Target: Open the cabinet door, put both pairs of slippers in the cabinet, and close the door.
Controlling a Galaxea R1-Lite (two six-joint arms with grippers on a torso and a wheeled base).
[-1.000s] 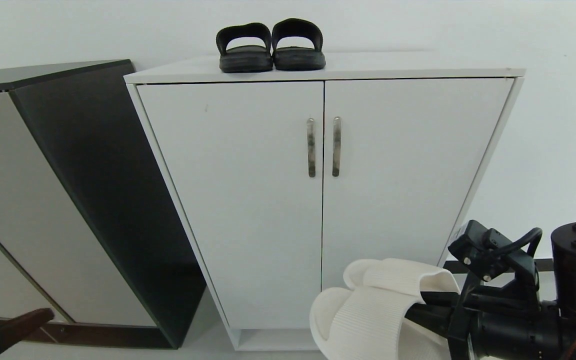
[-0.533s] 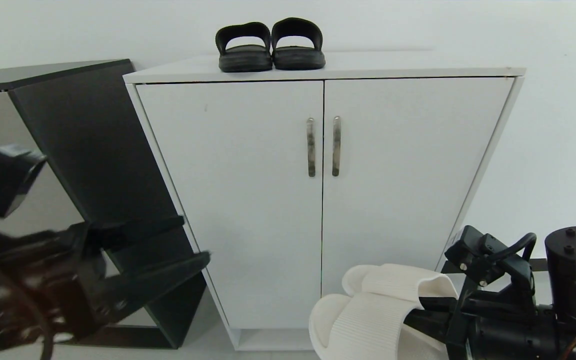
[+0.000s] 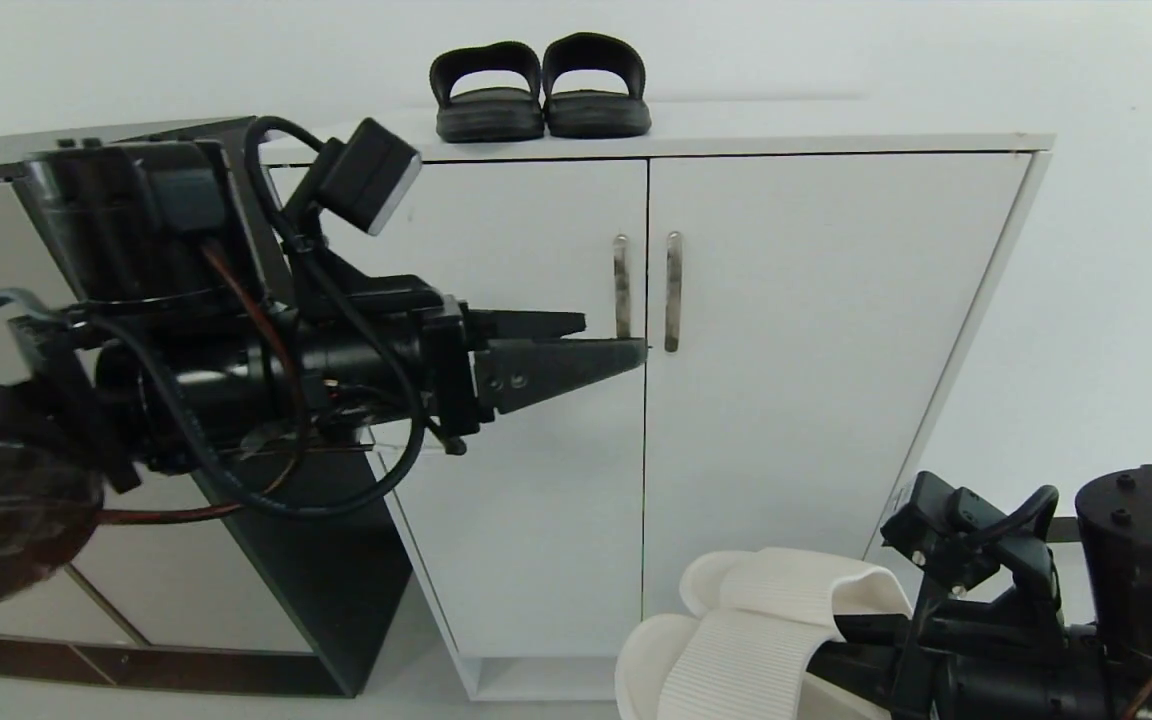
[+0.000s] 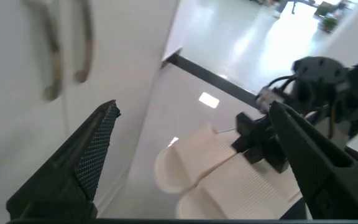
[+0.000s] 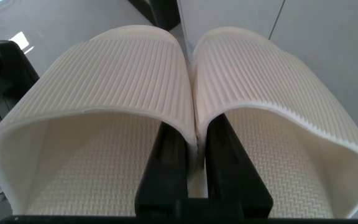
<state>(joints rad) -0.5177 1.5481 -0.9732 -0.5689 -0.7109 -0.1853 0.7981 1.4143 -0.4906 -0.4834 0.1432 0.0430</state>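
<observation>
Head view: cabinet [image 3: 836, 300] doors shut; black slippers [image 3: 541, 88] sat on top. Left hand [image 3: 614, 334] hovered w/ tips at the lower end of the left door's handle [image 3: 622, 280], an upright bar; touching or not, can't tell. Right hand [image 3: 851, 632], low & well apart from the handles, gripped the white slippers [image 3: 766, 610]. Left wrist view: fingers [image 4: 86, 162] spread wide, nothing between; both handles lay beyond one finger, outside the gap. Right wrist view: hand clamped the pair's inner walls together. Judgement: left hand was nearer & free, but its gap needed to straddle the bar.
</observation>
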